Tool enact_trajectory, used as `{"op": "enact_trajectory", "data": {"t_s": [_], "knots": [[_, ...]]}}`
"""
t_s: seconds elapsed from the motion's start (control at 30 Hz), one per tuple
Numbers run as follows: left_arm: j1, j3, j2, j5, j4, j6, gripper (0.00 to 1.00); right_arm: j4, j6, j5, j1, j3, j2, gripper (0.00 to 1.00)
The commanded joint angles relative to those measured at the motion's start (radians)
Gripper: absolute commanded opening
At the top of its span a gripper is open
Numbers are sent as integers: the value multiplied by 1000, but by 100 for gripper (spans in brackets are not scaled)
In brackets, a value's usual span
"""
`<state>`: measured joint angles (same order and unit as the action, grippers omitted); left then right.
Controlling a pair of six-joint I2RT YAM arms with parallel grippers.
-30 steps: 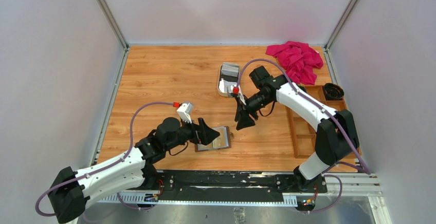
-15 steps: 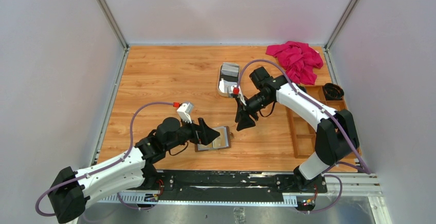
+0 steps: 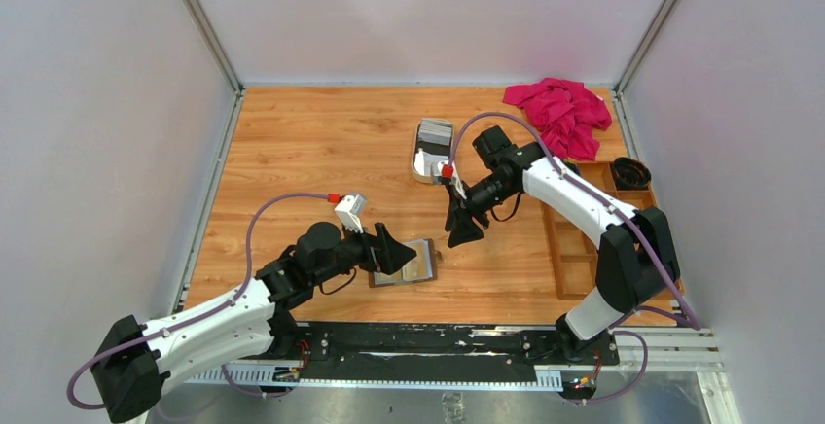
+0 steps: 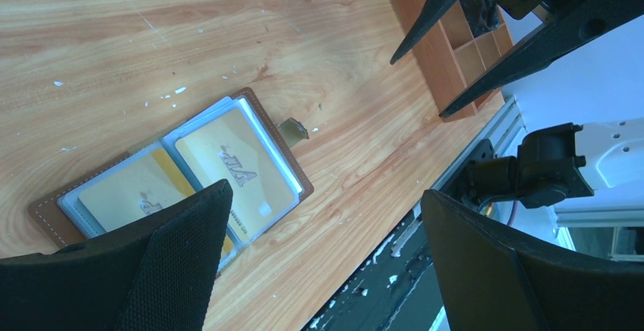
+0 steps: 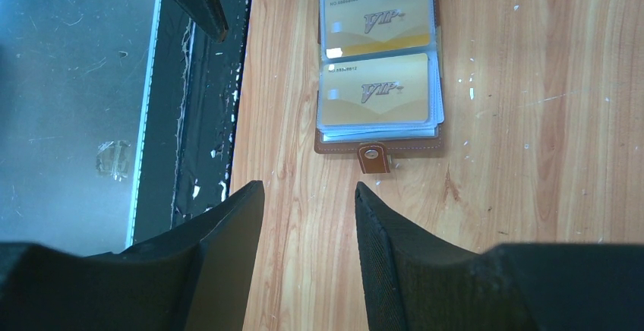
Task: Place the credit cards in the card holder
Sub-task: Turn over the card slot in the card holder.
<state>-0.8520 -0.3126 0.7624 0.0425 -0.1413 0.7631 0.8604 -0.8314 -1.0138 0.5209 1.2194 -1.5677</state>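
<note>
The brown card holder [image 3: 416, 261] lies open on the table near the front. Two gold cards show in its clear sleeves in the left wrist view [image 4: 228, 160] and the right wrist view [image 5: 377, 92]. Its snap tab [image 5: 373, 158] points toward my right gripper. A stack of greyish credit cards [image 3: 435, 132] sits in the cream tin tray [image 3: 420, 165]. My left gripper [image 3: 394, 251] is open and empty at the holder's left edge [image 4: 326, 192], with one finger [image 4: 175, 255] over the holder's corner. My right gripper [image 3: 461, 230] is open and empty, just beyond the tab [image 5: 307, 188].
A wooden compartment box [image 3: 576, 239] stands at the right, with a black round item [image 3: 630, 171] at its far end. A pink cloth [image 3: 561, 113] lies at the back right. The table's front edge and black rail [image 5: 205, 111] are close to the holder.
</note>
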Motion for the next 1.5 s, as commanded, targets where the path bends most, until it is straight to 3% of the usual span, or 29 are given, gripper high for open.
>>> {"op": "enact_trajectory", "data": {"t_s": [0.0, 1.47], "knots": [[6, 12, 1, 10, -22, -2, 99, 27, -18, -26, -15, -14, 26, 51], [6, 3, 26, 19, -34, -4, 99, 26, -22, -34, -29, -17, 28, 51]]}}
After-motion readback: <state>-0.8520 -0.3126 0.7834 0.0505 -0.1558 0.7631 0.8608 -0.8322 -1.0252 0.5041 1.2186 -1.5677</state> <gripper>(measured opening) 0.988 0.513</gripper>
